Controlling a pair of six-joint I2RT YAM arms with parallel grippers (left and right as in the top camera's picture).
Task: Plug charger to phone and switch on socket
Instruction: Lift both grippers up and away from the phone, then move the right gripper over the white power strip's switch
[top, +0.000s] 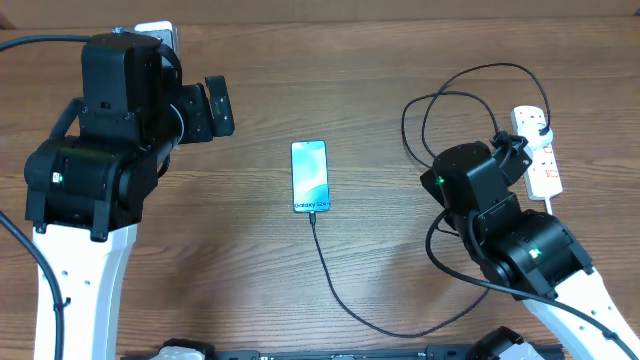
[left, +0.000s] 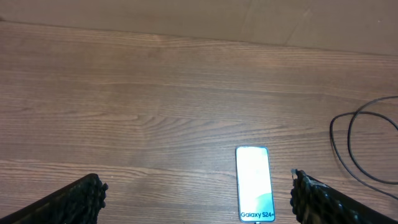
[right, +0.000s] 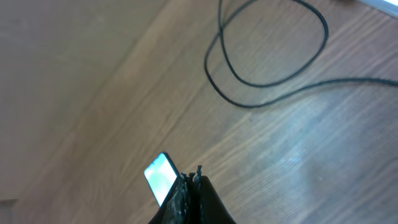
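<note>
One phone (top: 309, 177) | one charger (top: 335, 295) | one socket (top: 540, 150) | left gripper (left: 198, 190) spread wide | right gripper (right: 193, 180) closed

At the bottom edge of my left wrist view the phone (left: 254, 183) is still whole, its port end just in sight. From overhead, the charger (top: 335, 290) reaches the phone, but the joint is too small to judge. My right arm (top: 520, 245) covers part of the socket (top: 545, 160), and its switches are too small to read.
</note>
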